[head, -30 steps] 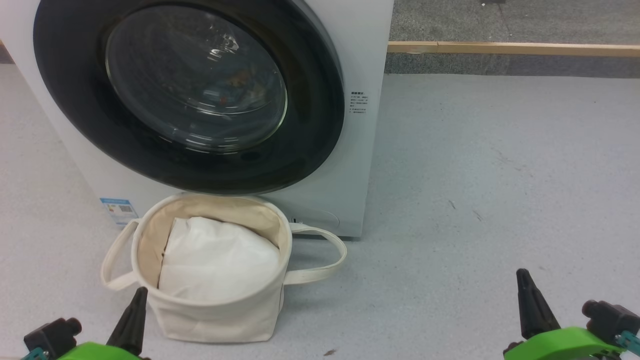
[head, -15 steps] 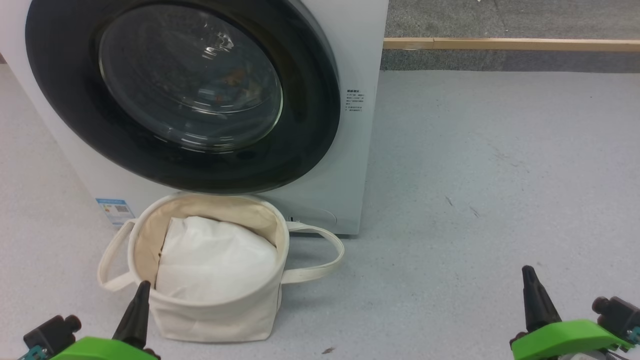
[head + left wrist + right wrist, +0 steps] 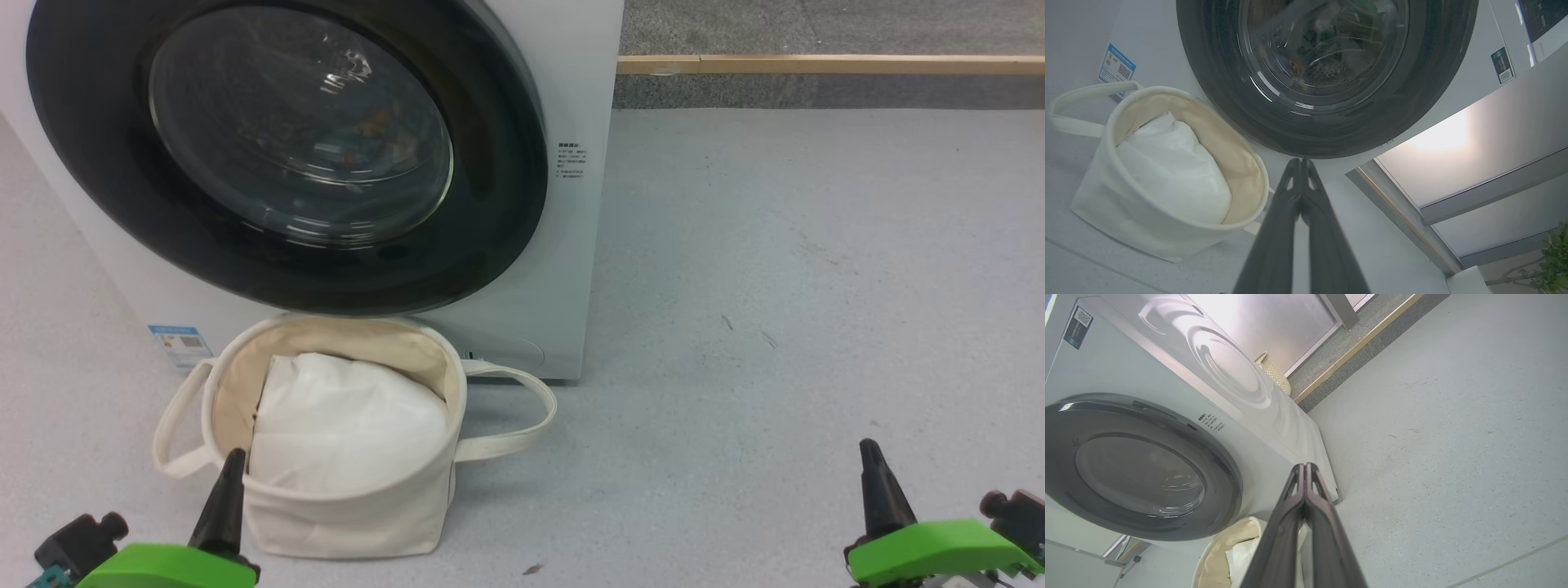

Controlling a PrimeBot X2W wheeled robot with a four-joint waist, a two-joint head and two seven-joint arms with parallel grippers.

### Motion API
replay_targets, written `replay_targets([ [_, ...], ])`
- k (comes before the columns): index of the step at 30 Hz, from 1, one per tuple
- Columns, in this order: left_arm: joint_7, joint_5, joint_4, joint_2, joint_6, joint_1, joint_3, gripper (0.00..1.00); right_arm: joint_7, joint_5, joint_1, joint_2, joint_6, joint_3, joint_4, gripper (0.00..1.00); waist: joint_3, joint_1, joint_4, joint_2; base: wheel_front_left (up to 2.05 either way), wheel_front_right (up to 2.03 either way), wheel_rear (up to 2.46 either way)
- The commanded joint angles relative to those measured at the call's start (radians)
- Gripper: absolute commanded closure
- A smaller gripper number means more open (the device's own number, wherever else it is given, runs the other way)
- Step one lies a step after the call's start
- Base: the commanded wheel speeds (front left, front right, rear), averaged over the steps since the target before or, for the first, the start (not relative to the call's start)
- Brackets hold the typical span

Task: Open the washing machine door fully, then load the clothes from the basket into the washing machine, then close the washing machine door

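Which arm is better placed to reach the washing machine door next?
Probably left: the left gripper sits by the basket below the door; the right gripper is off over the floor.

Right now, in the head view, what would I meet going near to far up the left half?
left pincer → basket → washing machine door
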Motion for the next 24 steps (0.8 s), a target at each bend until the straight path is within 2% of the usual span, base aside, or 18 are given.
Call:
replay_targets([
  [1,0.005,-0.018,-0.038,0.008,-0.002,-0.033,0.030,1.00,0.005,0.025,-0.059,-0.004,0.000,-0.006,-0.028,1.00,0.001,0.0000,-0.001,0.0000,0.00,0.00,0.00],
  [24,0.074,-0.169,-0.090,-0.058,-0.004,-0.017,0.101,1.00,0.075,0.238,-0.080,0.023,0.000,-0.052,-0.020,1.00,0.012,0.0000,-0.018,0.0000,0.00,0.00,0.00],
])
